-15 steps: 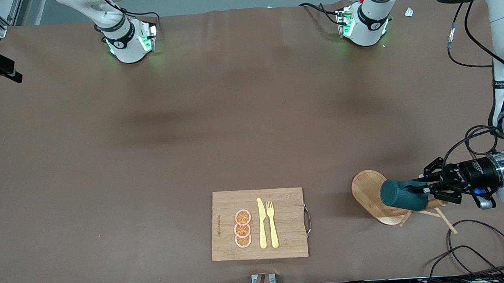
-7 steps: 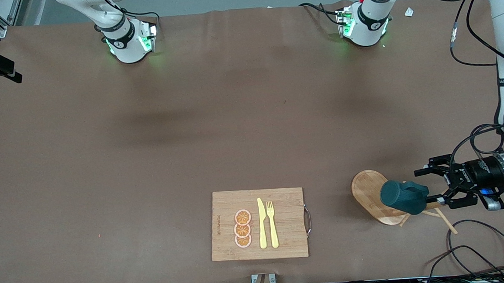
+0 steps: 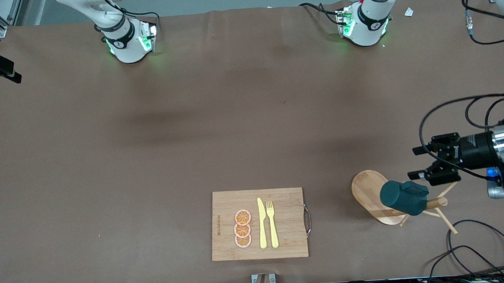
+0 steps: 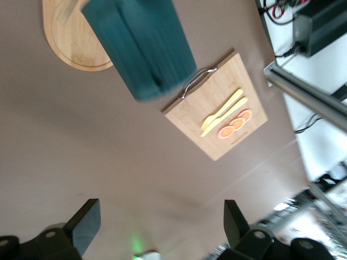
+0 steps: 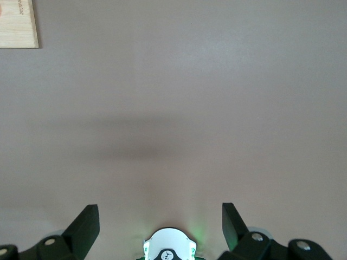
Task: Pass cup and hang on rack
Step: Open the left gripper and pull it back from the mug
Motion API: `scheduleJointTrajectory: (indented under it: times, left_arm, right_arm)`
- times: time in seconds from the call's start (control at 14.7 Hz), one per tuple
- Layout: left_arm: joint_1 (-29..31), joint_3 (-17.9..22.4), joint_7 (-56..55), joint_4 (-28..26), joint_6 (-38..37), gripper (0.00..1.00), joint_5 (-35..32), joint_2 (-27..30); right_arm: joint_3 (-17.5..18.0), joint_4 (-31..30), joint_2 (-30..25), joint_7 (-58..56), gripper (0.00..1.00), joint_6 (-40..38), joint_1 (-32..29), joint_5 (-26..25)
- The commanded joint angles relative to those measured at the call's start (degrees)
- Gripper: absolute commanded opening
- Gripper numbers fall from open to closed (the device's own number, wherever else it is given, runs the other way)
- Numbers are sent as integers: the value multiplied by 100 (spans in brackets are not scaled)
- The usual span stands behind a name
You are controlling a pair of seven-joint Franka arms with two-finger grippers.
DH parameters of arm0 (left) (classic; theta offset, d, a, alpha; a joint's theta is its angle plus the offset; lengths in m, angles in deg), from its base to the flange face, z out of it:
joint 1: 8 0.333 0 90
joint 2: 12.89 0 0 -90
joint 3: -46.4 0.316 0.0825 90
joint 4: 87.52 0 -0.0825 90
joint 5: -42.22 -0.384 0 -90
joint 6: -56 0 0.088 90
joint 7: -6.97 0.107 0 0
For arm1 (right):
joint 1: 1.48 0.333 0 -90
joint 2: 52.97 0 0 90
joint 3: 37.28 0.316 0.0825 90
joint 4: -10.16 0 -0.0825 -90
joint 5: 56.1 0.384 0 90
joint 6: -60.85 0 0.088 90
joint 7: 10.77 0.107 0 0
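The dark teal cup (image 3: 403, 198) hangs on a peg of the light wooden rack (image 3: 369, 191), which stands near the left arm's end of the table. My left gripper (image 3: 415, 163) is open and empty in the air beside the rack, a short gap from the cup. In the left wrist view the cup (image 4: 143, 49) and the rack's oval base (image 4: 68, 46) show ahead of my open left gripper (image 4: 161, 219). My right gripper (image 5: 160, 216) is open and empty over bare table, at the far left edge of the front view; that arm waits.
A bamboo cutting board (image 3: 257, 224) with orange slices, a yellow knife and a yellow fork lies near the table's front edge; it also shows in the left wrist view (image 4: 222, 116). Loose black cables (image 3: 482, 250) lie nearer the front camera than the rack.
My left gripper has opened, let go of the cup and drawn back from it. The cup stays hanging on the rack.
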Motion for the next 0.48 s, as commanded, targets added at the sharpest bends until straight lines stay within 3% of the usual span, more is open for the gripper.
scheduleJointTrajectory:
  times: [0.0,0.41]
  left_arm:
    - [-371,11,41,-164,-259,100,-936,556]
    - [-548,-604,137,-261,-1155,100,-2862,1480]
  right_arm:
    - [55,-61,-58,-36,100,-19,-84,-29]
    - [55,-61,-58,-36,100,-37,-76,-29]
